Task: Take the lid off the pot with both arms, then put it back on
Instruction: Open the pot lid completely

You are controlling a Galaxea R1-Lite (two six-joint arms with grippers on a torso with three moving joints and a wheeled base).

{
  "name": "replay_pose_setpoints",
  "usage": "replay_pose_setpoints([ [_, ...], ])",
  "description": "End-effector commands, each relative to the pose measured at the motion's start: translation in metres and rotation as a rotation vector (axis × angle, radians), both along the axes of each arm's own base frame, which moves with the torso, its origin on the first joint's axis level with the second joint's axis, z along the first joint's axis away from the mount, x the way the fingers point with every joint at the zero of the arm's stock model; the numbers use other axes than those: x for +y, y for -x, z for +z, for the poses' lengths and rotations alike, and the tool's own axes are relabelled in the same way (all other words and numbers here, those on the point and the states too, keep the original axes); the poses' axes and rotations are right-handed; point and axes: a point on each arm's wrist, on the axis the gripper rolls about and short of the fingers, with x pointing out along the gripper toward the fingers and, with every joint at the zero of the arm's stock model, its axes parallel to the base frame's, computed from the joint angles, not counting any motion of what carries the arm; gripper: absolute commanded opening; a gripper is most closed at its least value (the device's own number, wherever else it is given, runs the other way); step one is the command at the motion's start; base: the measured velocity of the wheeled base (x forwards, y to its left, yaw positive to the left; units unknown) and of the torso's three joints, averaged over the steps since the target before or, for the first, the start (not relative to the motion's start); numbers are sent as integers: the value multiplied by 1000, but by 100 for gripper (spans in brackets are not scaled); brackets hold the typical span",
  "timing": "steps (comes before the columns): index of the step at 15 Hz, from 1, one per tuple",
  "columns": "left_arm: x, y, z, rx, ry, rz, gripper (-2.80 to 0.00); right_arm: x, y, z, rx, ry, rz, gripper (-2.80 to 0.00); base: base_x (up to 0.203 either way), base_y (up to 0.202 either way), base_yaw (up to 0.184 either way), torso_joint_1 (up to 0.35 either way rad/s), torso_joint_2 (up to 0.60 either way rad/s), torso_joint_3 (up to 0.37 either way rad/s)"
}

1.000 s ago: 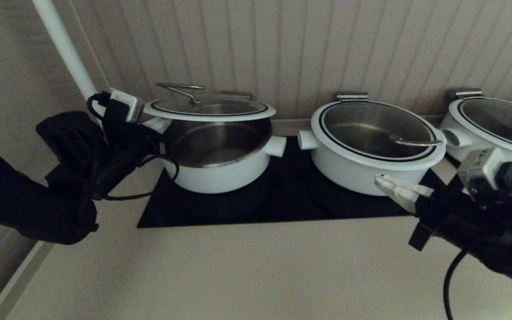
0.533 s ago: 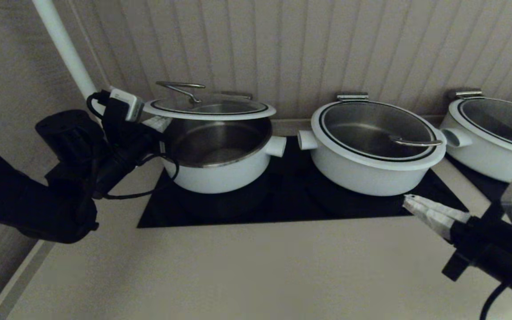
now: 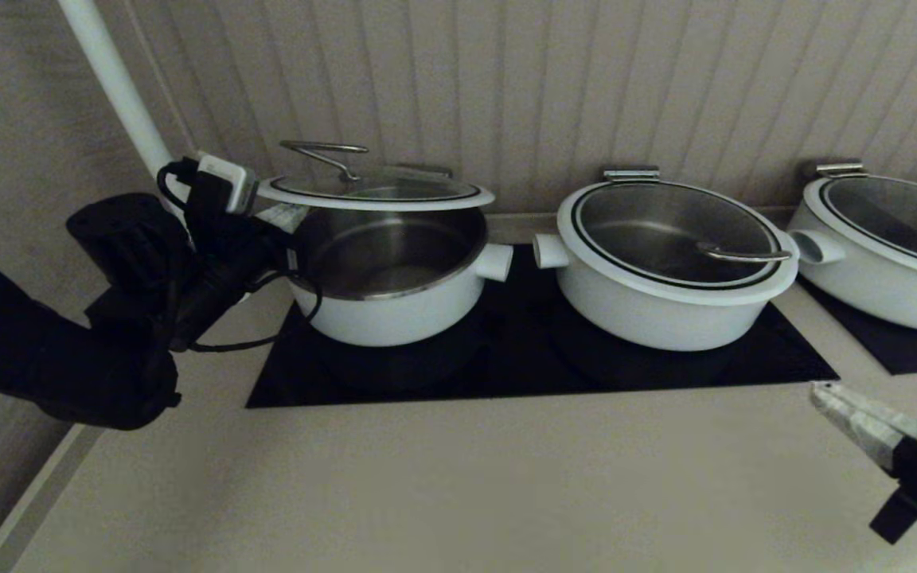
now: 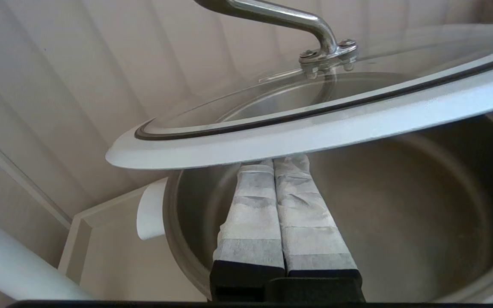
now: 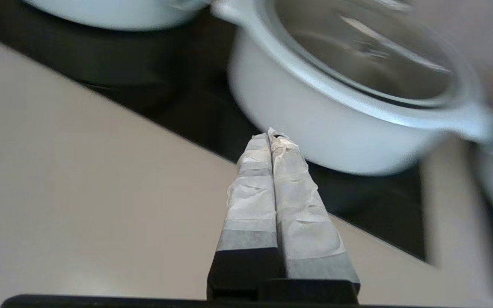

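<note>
Overhead, lid (image 4: 315,124) on left jaws.

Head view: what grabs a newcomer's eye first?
The lid of the leftmost pot is propped open at its front, showing the steel inside. The left gripper pushes it up from beneath the rim with shut fingers, gripping nothing. The right gripper sits low at the right over the counter, fingers shut and empty, well away from the middle pot, whose lid is on.
</note>
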Motion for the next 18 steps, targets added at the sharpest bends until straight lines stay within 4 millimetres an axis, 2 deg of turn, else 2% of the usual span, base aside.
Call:
replay_pose_setpoints([
  [1, 0, -2, -2, -2, -1, 0, -280, -8, 3, 3, -31, 15, -56, -280, 0, 0, 0, 0, 0, 0],
  [5, 0, -3, -2, 0, -2, 0, -280, -18, 5, 4, -46, 34, -147, -280, 0, 0, 0, 0, 0, 0],
  [7, 0, -3, -2, 0, -2, 1, -280, -19, 14, 4, -37, 41, -148, -280, 0, 0, 0, 0, 0, 0],
  [11, 0, -3, -2, 0, -2, 1, -280, -21, 59, -5, 0, 42, -142, -280, 0, 0, 0, 0, 0, 0],
  [15, 0, -2, -2, -2, -1, 1, -280, -24, 109, -30, 60, 35, -139, -280, 0, 0, 0, 0, 0, 0],
  [18, 0, -1, -1, -5, -1, 1, -280, -24, 124, -50, 181, -11, -150, -280, 0, 0, 0, 0, 0, 0],
])
